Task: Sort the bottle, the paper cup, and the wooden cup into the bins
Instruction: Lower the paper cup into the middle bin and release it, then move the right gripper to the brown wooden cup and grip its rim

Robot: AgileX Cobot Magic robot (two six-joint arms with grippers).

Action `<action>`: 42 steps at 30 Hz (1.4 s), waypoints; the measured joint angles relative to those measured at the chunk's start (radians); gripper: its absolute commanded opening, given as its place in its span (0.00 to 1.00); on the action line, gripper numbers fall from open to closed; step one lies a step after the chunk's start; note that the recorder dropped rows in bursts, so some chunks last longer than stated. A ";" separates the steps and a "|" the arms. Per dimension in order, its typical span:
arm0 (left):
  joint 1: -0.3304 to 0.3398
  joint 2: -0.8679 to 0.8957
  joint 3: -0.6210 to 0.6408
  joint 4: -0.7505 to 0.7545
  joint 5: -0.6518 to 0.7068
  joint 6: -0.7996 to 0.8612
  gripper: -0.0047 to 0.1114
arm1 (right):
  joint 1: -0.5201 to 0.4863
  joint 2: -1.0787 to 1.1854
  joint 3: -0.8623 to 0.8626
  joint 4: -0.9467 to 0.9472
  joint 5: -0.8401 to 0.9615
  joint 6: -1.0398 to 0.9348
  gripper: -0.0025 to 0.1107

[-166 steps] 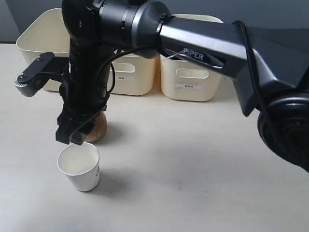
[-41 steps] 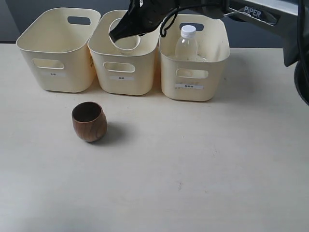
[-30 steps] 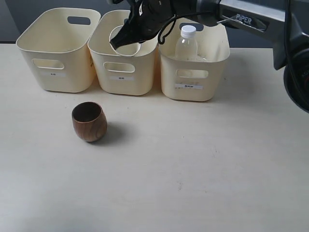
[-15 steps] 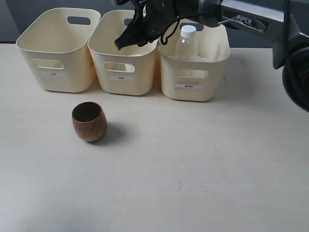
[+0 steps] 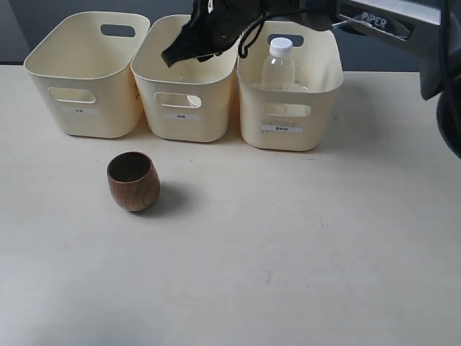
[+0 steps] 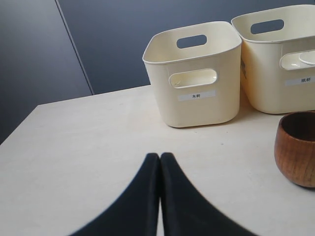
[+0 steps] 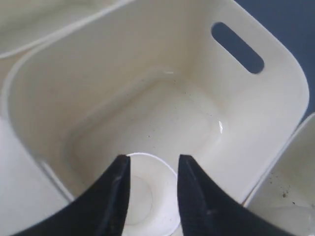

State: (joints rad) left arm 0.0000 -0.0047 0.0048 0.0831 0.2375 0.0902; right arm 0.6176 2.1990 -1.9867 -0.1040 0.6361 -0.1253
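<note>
1. Three cream bins in a row at the far side of the table (image 5: 302, 274): left bin (image 5: 86, 72), middle bin (image 5: 186, 94), right bin (image 5: 289, 94), each with an oval handle cut-out and a small white front label.
2. Right arm (image 5: 389, 25) reaching in from the right, across the right bin, with the right gripper (image 5: 180, 52) hanging over the middle bin.
3. In the right wrist view, right gripper (image 7: 151, 189) spread apart, fingers (image 7: 117, 191) clear of everything and holding nothing.
4. Paper cup (image 7: 147, 196) upright on the floor of the middle bin (image 7: 275, 98), mouth up, seen between the parted fingers in that view; in the exterior view, hidden behind the bin wall and the gripper.
5. Bottle (image 5: 279, 65) standing upright inside the right bin, white cap above the rim, clear body showing over the front wall.
6. Wooden cup (image 5: 133, 181) alone on the table, near of the gap between the left and middle bins, well apart from both, upright with its open mouth up.
7. In the left wrist view, left gripper (image 6: 160, 158) pressed closed, fingertips touching, nothing between them, low over bare table.
8. Same view: wooden cup (image 6: 297, 149) off to one side of the closed tips and apart from them, middle bin (image 6: 197, 73) beyond it.
</note>
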 measured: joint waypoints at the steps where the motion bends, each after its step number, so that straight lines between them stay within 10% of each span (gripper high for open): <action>1: 0.000 0.000 0.000 0.000 0.000 0.000 0.04 | 0.013 -0.020 0.000 0.032 0.010 -0.054 0.31; 13: 0.000 0.000 0.000 0.000 0.000 0.000 0.04 | 0.227 -0.108 0.000 0.432 0.511 -0.749 0.31; 42: 0.000 0.000 0.000 0.000 0.000 0.000 0.04 | 0.247 0.066 0.000 0.361 0.400 -0.762 0.39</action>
State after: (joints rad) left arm 0.0000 -0.0047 0.0048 0.0831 0.2375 0.0902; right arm 0.8649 2.2654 -1.9867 0.2572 1.0360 -0.8877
